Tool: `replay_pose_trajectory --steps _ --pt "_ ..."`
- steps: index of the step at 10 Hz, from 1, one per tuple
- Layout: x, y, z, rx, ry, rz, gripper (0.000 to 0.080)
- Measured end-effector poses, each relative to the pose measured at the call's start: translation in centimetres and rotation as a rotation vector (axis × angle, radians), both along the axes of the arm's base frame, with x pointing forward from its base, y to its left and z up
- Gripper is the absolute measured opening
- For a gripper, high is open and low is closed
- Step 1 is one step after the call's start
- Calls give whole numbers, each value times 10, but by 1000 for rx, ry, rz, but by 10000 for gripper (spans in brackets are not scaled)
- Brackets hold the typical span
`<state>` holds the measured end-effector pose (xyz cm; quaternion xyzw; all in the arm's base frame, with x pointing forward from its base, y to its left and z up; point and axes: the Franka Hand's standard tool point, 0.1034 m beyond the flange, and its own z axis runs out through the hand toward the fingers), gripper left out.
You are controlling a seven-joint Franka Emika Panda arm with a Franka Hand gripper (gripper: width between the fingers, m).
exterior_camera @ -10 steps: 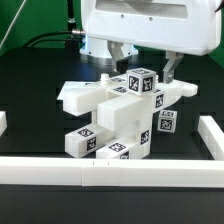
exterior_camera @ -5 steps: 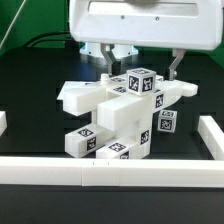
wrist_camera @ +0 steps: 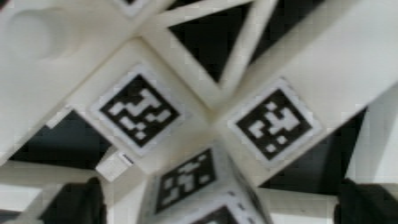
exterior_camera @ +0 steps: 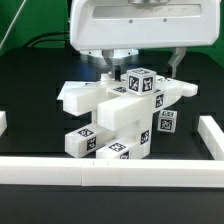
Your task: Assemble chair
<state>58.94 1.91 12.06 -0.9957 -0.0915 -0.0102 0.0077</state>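
Centre frame in the exterior view, the chair (exterior_camera: 118, 118) stands on the black table (exterior_camera: 30, 95). Directly above its top, the gripper (exterior_camera: 145, 66) hangs with jaws spread wide, gripping nothing. Judgement: lower squarely, straddle the tagged block (exterior_camera: 143, 82) evenly, close without tipping the chair.

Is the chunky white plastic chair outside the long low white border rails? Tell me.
No, the exterior view shows the chair standing inside the rails on the black table.

table: black (exterior_camera: 35, 125) | on it: chair (exterior_camera: 118, 118) | edges: white border rails (exterior_camera: 60, 172)
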Motion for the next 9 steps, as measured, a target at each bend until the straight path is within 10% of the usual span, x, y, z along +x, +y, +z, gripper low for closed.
replay_pose_trajectory --steps 6,8,9 --pt "1 -4 -1 -28 -6 312 639" --pt "1 -4 -2 -27 -5 292 290" --pt "1 -4 -2 -27 -5 274 290"
